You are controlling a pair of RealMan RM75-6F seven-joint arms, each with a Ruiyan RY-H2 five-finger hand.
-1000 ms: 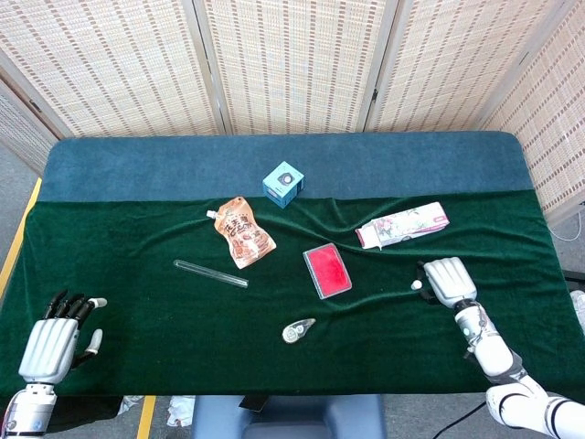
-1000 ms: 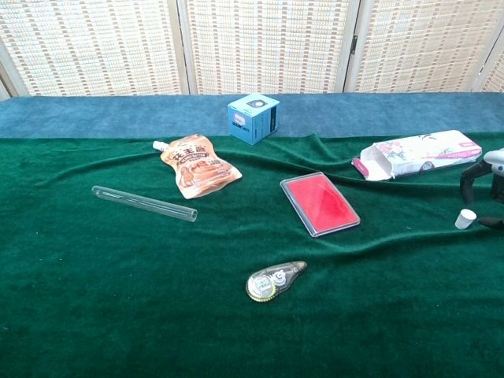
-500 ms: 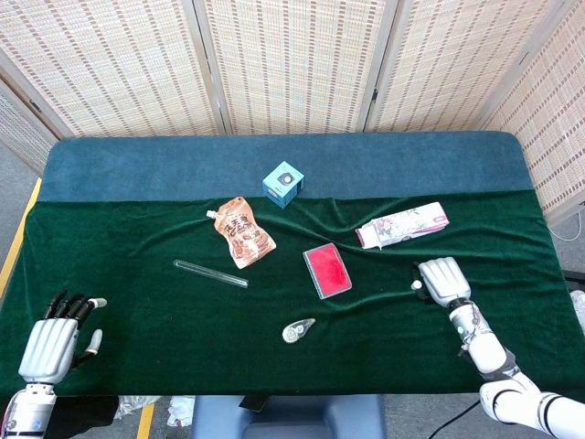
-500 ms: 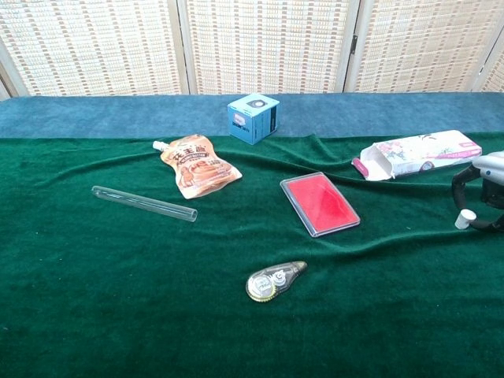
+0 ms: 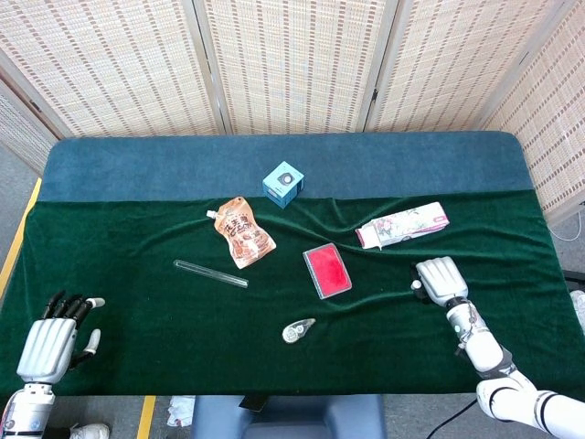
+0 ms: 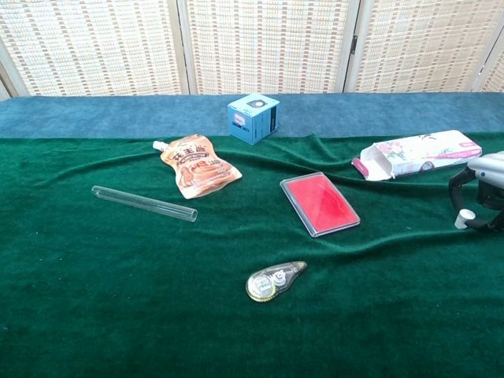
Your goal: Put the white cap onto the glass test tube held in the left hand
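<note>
White cap sits at right edge of the chest view, right hand curled around it, whether it is pinched I cannot tell. Test tube lies centre-left, axis running upper left to lower right, well apart from the empty, spread left hand.

Open cloth surrounds test tube; pouch nearest.

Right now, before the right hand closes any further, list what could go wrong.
1. The white cap is small and sits between the right hand's fingers at the chest view's edge; a poor pinch may flick it away.
2. The glass test tube lies on the green cloth, apart from the left hand, which holds nothing; capping cannot follow yet.
3. The tube may roll when grasped.
</note>
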